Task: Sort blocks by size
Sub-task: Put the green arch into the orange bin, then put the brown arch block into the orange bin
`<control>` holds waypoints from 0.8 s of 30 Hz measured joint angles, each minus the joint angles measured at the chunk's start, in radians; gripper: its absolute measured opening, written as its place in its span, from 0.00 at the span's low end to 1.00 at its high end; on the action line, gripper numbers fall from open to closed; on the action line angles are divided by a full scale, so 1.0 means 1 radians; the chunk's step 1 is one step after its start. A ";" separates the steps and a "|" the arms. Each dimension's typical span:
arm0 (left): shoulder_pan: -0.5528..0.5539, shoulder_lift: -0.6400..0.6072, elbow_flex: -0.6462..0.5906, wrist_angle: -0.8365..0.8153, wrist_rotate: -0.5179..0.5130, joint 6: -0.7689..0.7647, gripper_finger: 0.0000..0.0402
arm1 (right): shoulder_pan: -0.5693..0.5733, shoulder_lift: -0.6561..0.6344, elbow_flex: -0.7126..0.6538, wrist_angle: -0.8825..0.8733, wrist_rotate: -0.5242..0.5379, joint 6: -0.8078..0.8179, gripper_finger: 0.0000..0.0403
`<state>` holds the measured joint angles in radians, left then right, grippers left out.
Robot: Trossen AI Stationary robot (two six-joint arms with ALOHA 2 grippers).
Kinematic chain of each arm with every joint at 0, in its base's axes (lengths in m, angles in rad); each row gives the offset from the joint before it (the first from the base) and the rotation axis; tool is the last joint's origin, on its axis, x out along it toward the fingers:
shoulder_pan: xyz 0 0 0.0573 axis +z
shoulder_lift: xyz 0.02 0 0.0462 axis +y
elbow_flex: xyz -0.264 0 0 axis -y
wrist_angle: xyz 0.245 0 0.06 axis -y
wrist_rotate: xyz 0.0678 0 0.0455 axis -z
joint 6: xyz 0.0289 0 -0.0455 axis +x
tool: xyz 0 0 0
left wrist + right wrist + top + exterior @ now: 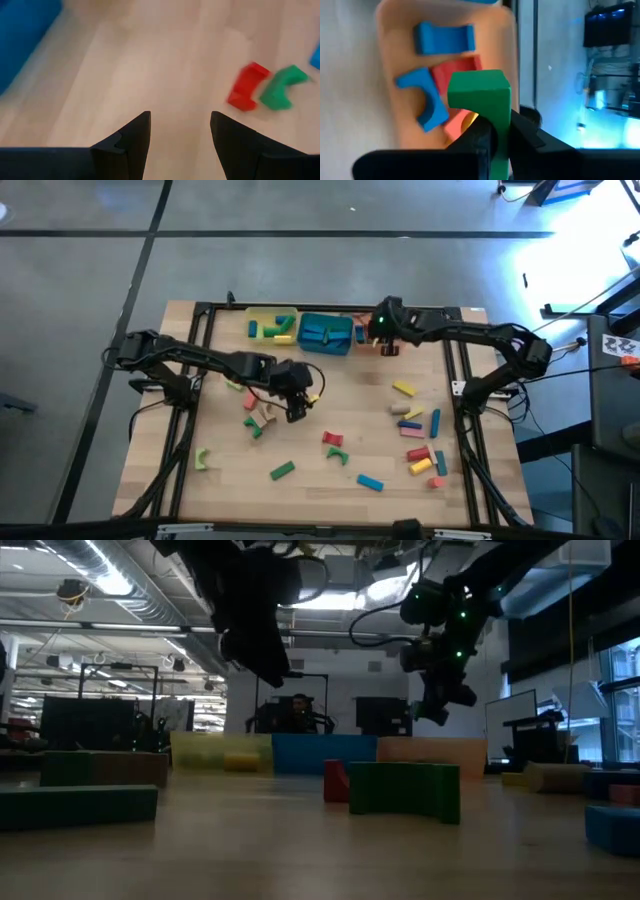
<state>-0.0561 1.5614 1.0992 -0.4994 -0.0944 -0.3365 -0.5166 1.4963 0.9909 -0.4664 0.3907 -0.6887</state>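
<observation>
Green block [480,95] in right tool [495,135], wrist-only

Three trays [325,333] are sitting side by side along the far table [320,480] edge. Blocks [420,442] are lying scattered over the near half, clustering to the right. Two arches [265,87] are lying just beside each other mid-table.

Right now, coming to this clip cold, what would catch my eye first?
The right gripper, held above the orange tray at the table's far edge, is shut on a green block. The tray already holds blue and red blocks. The left gripper hangs open and empty over bare wood mid-table, with a red arch and a green arch lying side by side nearby.
</observation>
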 joint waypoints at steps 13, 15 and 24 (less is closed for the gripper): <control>-0.214 0.002 -0.001 -0.102 0.070 -0.243 0.46 | -0.122 0.008 0.000 0.132 -0.122 0.002 0.27; -0.228 0.002 -0.001 -0.154 0.069 -0.380 0.46 | -0.121 0.008 0.000 0.139 -0.121 0.002 0.30; -0.226 0.002 -0.001 -0.449 -0.010 -0.801 0.46 | -0.119 0.008 0.000 0.180 -0.159 0.003 0.37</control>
<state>-0.2823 1.5635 1.0981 -0.9487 -0.1043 -1.1376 -0.6353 1.5040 0.9909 -0.2861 0.2314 -0.6861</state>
